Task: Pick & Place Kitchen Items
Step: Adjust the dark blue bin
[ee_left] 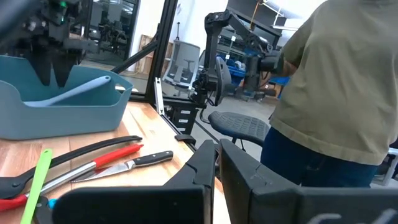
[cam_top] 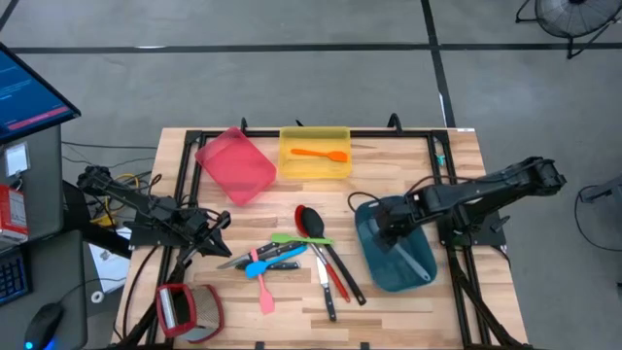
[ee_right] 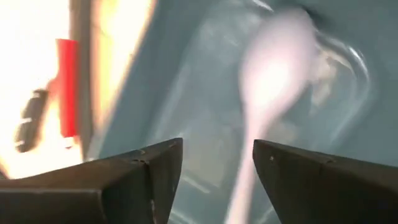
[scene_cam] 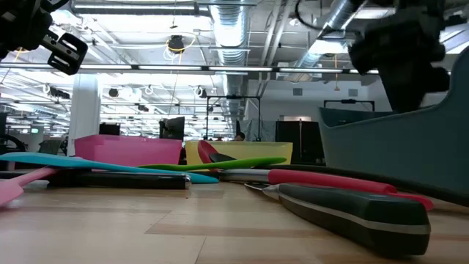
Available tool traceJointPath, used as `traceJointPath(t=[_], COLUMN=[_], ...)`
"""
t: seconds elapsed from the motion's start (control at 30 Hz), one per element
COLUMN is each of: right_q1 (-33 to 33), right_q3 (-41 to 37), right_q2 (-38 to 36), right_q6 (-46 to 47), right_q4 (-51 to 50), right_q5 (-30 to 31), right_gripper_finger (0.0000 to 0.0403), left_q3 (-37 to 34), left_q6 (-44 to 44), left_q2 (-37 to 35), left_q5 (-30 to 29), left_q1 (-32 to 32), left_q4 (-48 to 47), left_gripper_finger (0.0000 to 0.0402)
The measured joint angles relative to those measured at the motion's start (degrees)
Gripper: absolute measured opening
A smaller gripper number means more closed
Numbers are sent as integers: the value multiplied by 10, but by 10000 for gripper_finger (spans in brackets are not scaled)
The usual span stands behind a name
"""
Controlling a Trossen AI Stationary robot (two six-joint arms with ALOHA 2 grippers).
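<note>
With its fingers spread, the right end effector [cam_top: 394, 233] hung above the grey spoon [cam_top: 416, 261] inside the teal bin [cam_top: 374, 264], and I feared it might snag the rim.

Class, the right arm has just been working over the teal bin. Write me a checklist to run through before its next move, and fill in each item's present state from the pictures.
1. Right gripper open, fingers apart over the teal bin: ok.
2. Grey spoon lying inside the teal bin, clear of the fingers: ok.
3. Left gripper shut, waiting at the table's left side, beside the pile: ok.
4. Utensils left to sort: red spoon, green spatula, blue spatula, pink spatula and knives still on the table: not ok.
5. Orange spatula in the yellow bin: ok.
6. Pink bin holding anything: no, it is empty.
</note>
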Motion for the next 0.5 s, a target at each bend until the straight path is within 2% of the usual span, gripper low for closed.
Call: traceJointPath(t=[0.1,0.2,0.3,0.43,0.5], right_q1=[0,-6,-34,-81,-96], right_q3=[46,89,123,155,173], right_q2=[1,13,47,119,154], right_q6=[-43,-95,-159,-270,-319], right_q4=[3,19,21,44,51], right_q5=[17,86,146,134,130], right_gripper_finger=[182,160,116,34,10], left_q3=[0,0,0,0,0], left_q6=[0,0,0,0,0], left_q2=[0,0,0,0,0], left_q5=[0,0,0,0,0], left_q1=[0,0,0,0,0], left_q4=[0,0,0,0,0], left_gripper_finger=[8,8,8,8,8])
